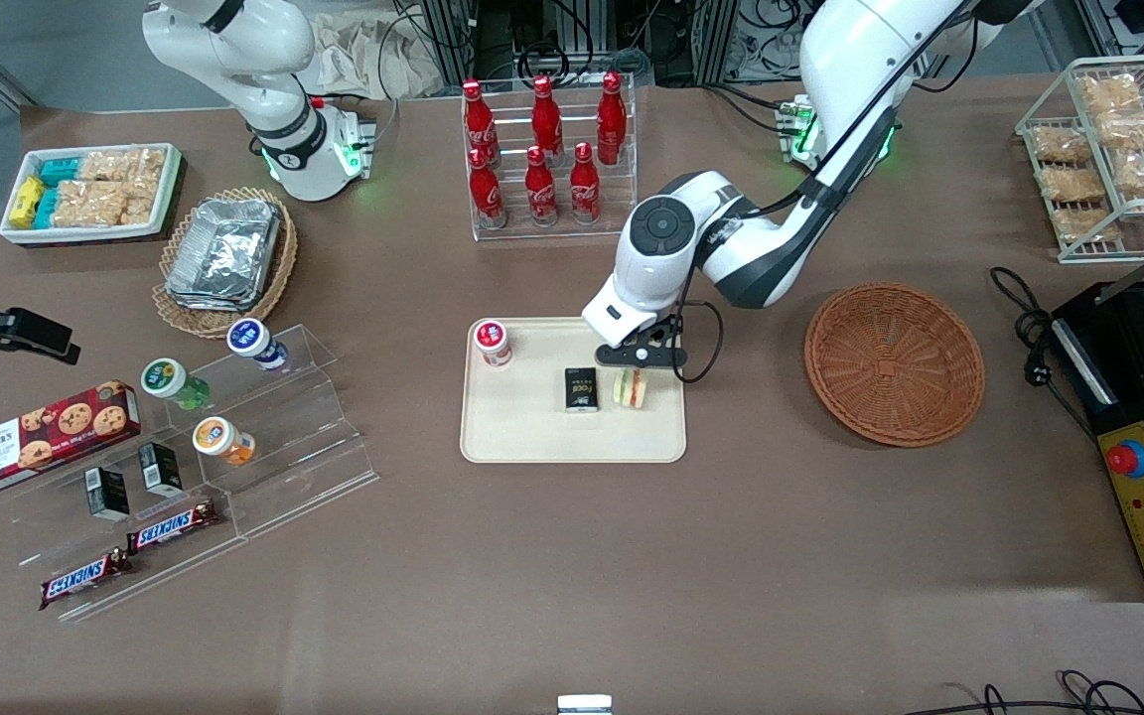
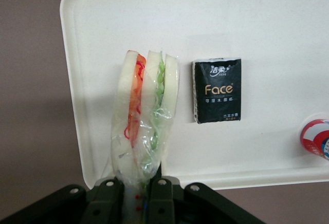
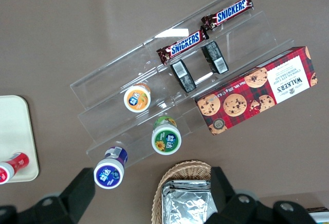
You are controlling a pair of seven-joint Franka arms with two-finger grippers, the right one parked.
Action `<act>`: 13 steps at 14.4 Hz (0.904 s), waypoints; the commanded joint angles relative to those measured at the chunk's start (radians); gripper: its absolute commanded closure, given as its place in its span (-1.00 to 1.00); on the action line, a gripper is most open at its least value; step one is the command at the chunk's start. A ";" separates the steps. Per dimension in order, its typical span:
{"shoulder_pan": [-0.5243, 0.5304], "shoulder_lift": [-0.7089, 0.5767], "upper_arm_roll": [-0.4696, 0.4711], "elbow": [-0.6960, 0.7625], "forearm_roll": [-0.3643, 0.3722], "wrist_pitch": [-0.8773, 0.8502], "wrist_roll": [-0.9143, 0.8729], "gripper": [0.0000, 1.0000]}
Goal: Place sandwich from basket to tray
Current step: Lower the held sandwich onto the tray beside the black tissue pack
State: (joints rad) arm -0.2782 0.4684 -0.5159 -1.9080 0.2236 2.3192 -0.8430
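Above the flat cream-beige rectangular plastic tray (image 1: 522,437), at its end toward the working arm, I see the left arm's gripper (image 1: 640,369) hanging over the small triangular wedge sandwich (image 1: 633,388). In the left wrist view the gripper (image 2: 134,189) has its two black fingers (image 2: 105,196) closed on the clear wrapping at one end of the sandwich (image 2: 146,116), so the jaws are clamped on it. The sandwich shows pale bread slices with red filling in one gap and green filling in the other. I cannot tell if its lower edge touches the tray (image 2: 257,8) or hangs just over it.

Just beside the sandwich, on the tray, lies a small black packet with the word "Face" (image 2: 217,90), apart from the sandwich. In the front view this black packet (image 1: 581,388) is between the sandwich and a small bottle with a red and white cap (image 1: 493,342), which stands near the tray's corner toward the parked arm's end.

The round reddish-brown woven wicker basket (image 1: 894,362) sits on the brown table (image 1: 572,556), well apart from the tray, toward the working arm's end, and I see nothing inside it.
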 commanded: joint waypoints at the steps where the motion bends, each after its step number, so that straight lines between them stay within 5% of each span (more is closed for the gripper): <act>1: -0.003 0.030 0.005 0.021 0.045 -0.006 -0.031 1.00; 6: -0.010 0.073 0.092 0.026 0.066 0.002 -0.094 0.89; 11: -0.015 0.125 0.096 0.058 0.195 0.058 -0.252 0.73; 12: -0.015 0.125 0.096 0.058 0.200 0.058 -0.252 0.14; 13: -0.015 0.124 0.094 0.058 0.204 0.055 -0.249 -0.99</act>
State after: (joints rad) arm -0.2834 0.5664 -0.4266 -1.8749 0.3843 2.3638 -1.0454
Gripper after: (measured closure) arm 0.793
